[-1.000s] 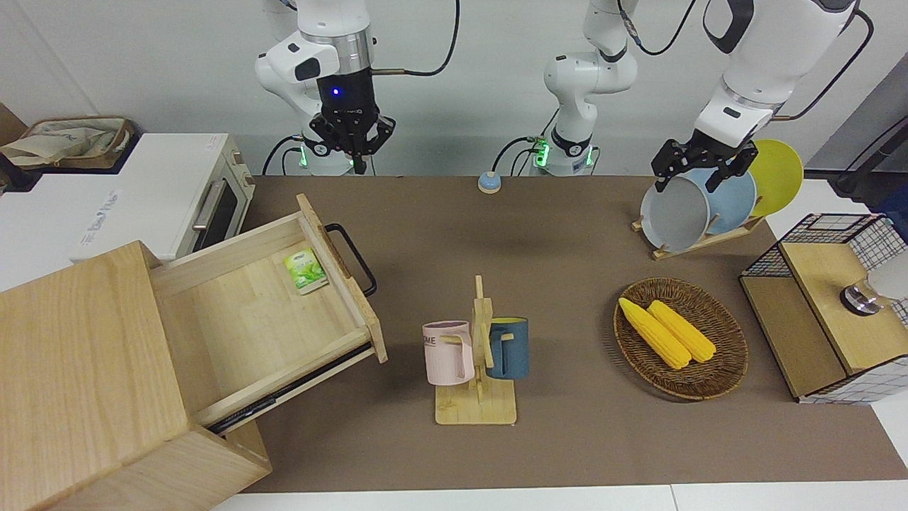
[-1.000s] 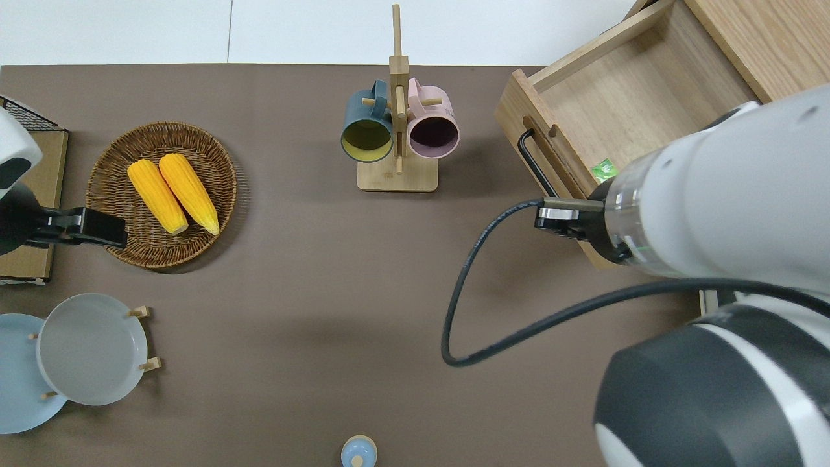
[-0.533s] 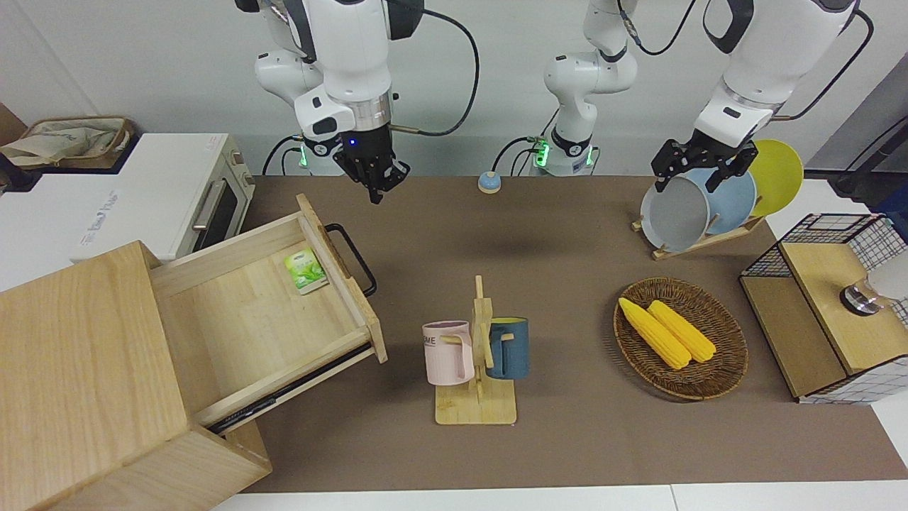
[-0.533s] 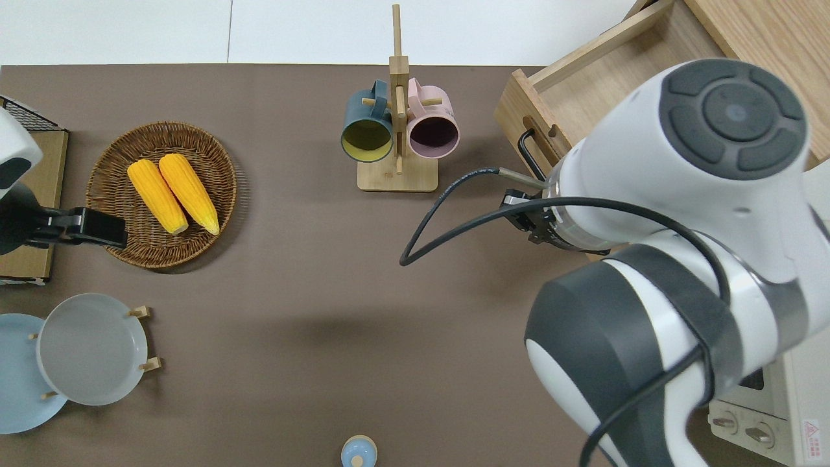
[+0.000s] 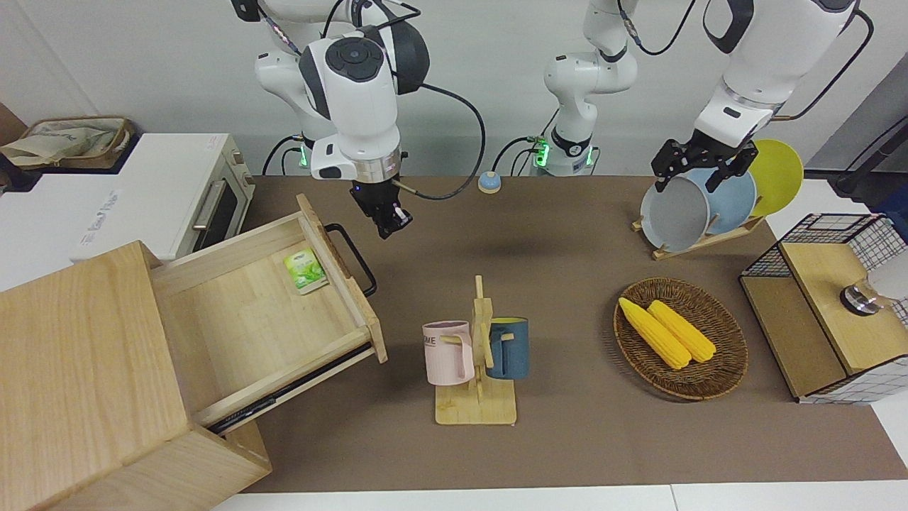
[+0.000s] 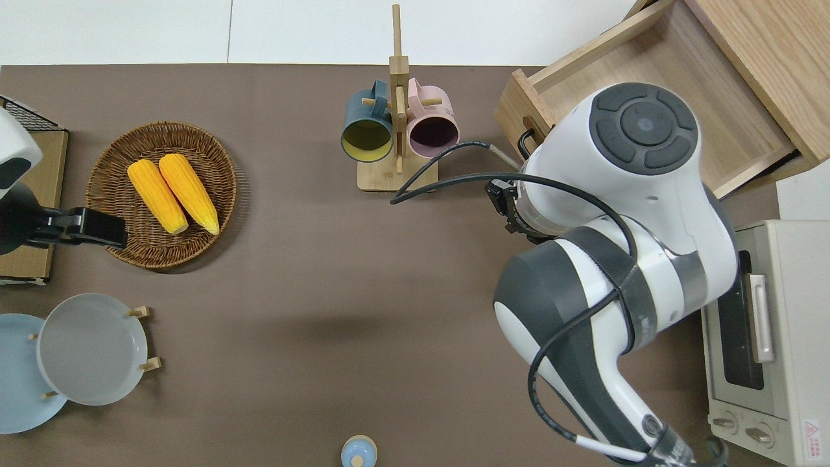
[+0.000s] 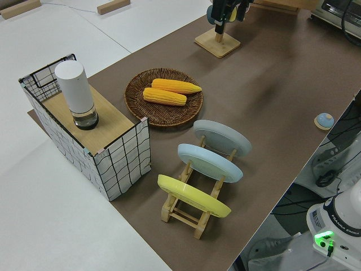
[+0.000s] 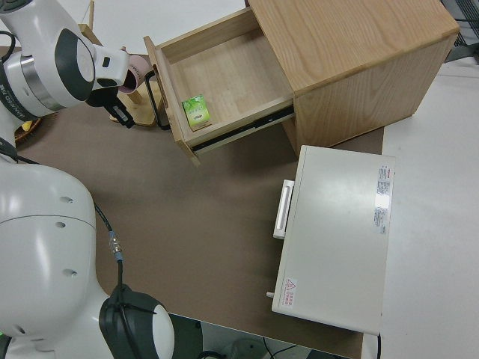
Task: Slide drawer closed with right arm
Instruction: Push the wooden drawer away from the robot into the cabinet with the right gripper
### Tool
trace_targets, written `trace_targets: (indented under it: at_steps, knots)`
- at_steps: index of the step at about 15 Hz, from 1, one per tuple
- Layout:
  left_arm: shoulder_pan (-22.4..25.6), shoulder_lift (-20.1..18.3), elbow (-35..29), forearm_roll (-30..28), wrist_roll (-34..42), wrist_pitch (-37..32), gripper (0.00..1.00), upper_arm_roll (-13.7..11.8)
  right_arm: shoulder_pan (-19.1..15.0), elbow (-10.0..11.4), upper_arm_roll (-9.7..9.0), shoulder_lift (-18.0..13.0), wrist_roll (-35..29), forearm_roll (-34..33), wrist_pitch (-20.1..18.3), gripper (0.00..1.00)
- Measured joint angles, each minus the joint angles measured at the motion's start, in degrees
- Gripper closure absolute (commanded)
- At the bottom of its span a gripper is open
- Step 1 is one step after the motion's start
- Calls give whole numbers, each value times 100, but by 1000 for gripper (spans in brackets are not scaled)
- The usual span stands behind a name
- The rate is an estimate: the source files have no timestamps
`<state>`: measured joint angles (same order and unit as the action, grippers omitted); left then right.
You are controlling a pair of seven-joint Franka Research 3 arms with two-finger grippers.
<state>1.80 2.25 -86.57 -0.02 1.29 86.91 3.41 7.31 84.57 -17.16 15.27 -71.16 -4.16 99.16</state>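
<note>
The drawer [image 5: 241, 319] stands pulled far out of the pale-wood cabinet [image 5: 78, 369] at the right arm's end of the table. A green packet [image 5: 306, 270] lies in it, against the front panel. Its black loop handle [image 5: 352, 259] faces the table's middle. My right gripper [image 5: 386, 226] points down, shut on nothing, over the brown mat just beside the handle and apart from it. In the right side view the right gripper [image 8: 120, 116] hangs next to the handle [image 8: 155, 101]. In the overhead view the arm partly hides it. The left arm is parked, its gripper [image 5: 699, 167] open.
A mug rack [image 5: 477, 355] with a pink and a blue mug stands near the drawer's front corner. A toaster oven [image 5: 177, 199] sits beside the cabinet, nearer the robots. A basket of corn [image 5: 681, 337], a plate rack [image 5: 702, 206] and a wire-mesh box [image 5: 823, 305] fill the left arm's end.
The right arm has swung out from near its base and come down, bringing its gripper close beside the drawer's handle. The drawer has not moved. The left arm is still.
</note>
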Motion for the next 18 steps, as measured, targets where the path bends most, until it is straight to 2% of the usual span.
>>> trace_targets:
  at_steps: [3,7,14,18]
  knots:
    - [0,0,0,0,0,0,7,0,4,121,-1,162,-845,-24,308,1000]
    - [0,0,0,0,0,0,7,0,4,127,15,240,-1485,-157,343,1000]
    - [0,0,0,0,0,0,7,0,-7,141,90,455,-1395,-597,364,1000]
    - [0,0,0,0,0,0,7,0,-32,129,260,500,-1163,-607,413,1000]
